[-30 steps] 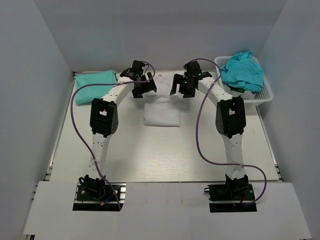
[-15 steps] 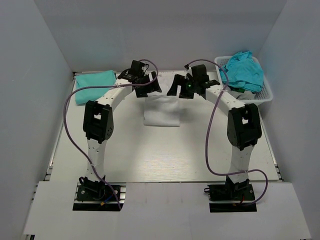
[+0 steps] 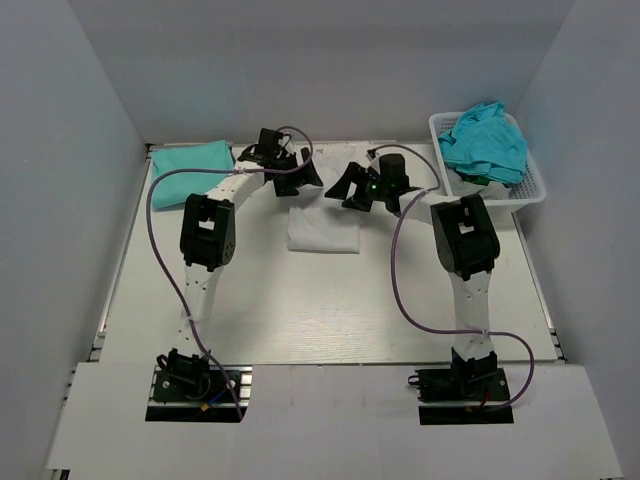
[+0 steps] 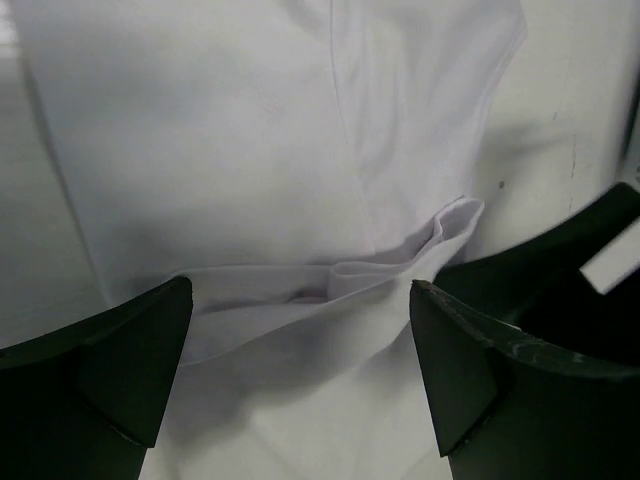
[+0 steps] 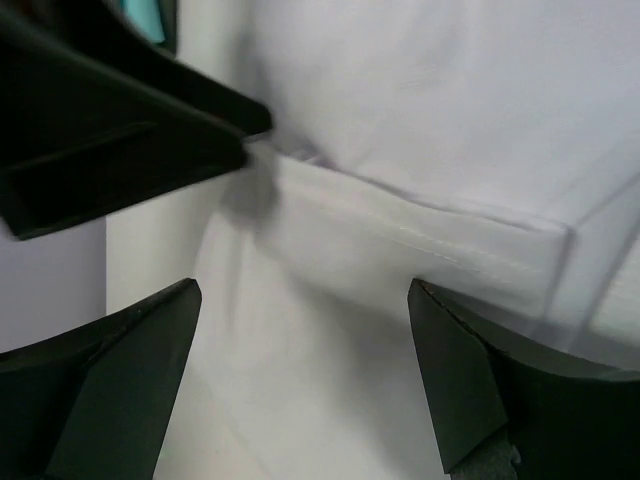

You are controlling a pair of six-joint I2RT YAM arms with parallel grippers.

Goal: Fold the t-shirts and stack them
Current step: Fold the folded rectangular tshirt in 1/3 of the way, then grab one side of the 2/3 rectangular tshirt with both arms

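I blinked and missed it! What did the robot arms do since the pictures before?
The left gripper slid a little right and the right gripper swung left, so they are closer together over the white t-shirt near its middle. Both are open, holding nothing. The shirt, the folded teal t-shirt and the basket stayed put.

A white plastic lattice basket (image 3: 532, 180) is set at the far right corner of a pale wood-grain table (image 3: 330, 300), which is enclosed at the left, right and far sides by plain grey walls (image 3: 320, 60).
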